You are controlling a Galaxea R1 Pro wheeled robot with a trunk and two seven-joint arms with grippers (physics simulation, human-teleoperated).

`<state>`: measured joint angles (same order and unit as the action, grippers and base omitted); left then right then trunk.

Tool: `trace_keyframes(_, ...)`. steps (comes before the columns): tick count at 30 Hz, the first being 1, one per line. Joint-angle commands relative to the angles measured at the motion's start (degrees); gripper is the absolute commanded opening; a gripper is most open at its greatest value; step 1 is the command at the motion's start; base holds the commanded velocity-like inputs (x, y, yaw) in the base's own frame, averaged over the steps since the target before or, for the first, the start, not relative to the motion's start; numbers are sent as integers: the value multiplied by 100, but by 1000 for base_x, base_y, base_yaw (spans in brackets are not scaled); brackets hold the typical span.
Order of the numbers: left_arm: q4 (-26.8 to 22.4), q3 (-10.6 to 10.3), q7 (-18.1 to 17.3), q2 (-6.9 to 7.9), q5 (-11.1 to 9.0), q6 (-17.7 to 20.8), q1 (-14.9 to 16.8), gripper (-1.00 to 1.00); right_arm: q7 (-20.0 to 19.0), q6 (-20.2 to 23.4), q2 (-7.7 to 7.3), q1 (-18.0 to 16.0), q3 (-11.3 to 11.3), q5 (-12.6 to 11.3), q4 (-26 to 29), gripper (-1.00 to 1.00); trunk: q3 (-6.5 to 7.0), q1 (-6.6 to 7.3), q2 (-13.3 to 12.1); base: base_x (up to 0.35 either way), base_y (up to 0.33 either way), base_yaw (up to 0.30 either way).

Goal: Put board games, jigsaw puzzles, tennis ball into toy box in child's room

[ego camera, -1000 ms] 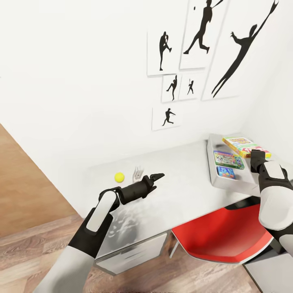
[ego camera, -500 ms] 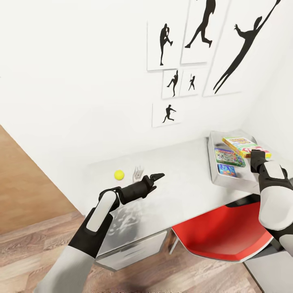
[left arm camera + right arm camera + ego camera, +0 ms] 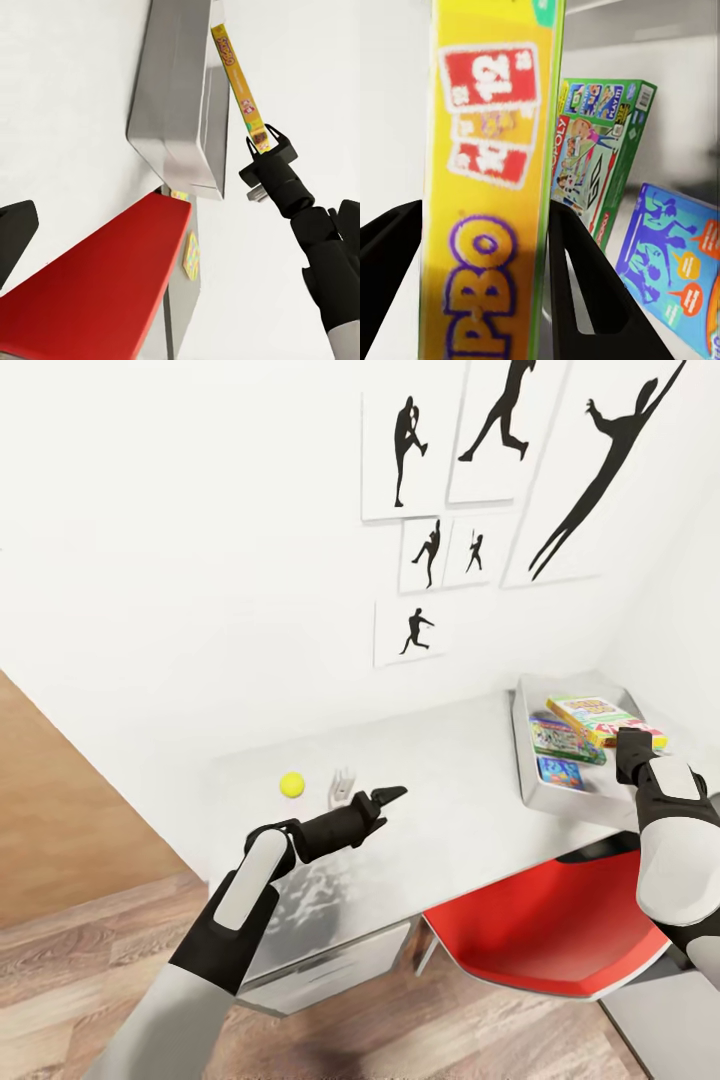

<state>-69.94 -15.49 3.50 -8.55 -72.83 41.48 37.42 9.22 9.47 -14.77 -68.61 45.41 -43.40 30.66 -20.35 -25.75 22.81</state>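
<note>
- At the far left of my head view I see wooden floor [image 3: 80, 950] and a white wall; the grey surface [image 3: 450, 810] starts beside it.
- The tennis ball [image 3: 291, 784] sits on the surface, just beyond and to the left of my left end effector [image 3: 385, 796], clearly apart from it.
- A small pale object [image 3: 342, 785] stands near the ball, just behind that end effector; I cannot tell what it is.
- My left end effector hangs over the middle of the surface, holding nothing; its fingers are wide open.
- A red chair [image 3: 545, 930] is tucked under the surface to the right, and black silhouette prints [image 3: 500, 470] hang on the wall above.
- The toy box [image 3: 530, 700] rests on the right end of the surface. Inside it a green board game [image 3: 562, 738] and a blue jigsaw puzzle [image 3: 558, 772] lie flat.
- My right end effector [image 3: 630, 740] is clamped on the yellow board game [image 3: 592, 718], which pokes out over the toy box, above the green one. In the right wrist view the yellow box [image 3: 487, 187] stands between both fingers [image 3: 585, 300], with the green game [image 3: 600, 165] and blue puzzle [image 3: 675, 262] just past it.
</note>
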Motion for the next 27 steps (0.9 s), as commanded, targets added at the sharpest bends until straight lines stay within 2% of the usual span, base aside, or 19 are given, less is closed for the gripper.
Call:
trace_keyframes(1, -5, -12, 35, -2, -52, 18, 4, 100, 36, 28, 1, -5, 13, -45, 12, -100, -19, -3, 11, 0, 0, 0)
trace_keyframes(27, -67, -72, -17, -6, -59, 2, 2, 100, 30, 33, 4, -3, -4, -45, 11, -100, -261, -3, 11, 0, 0, 0)
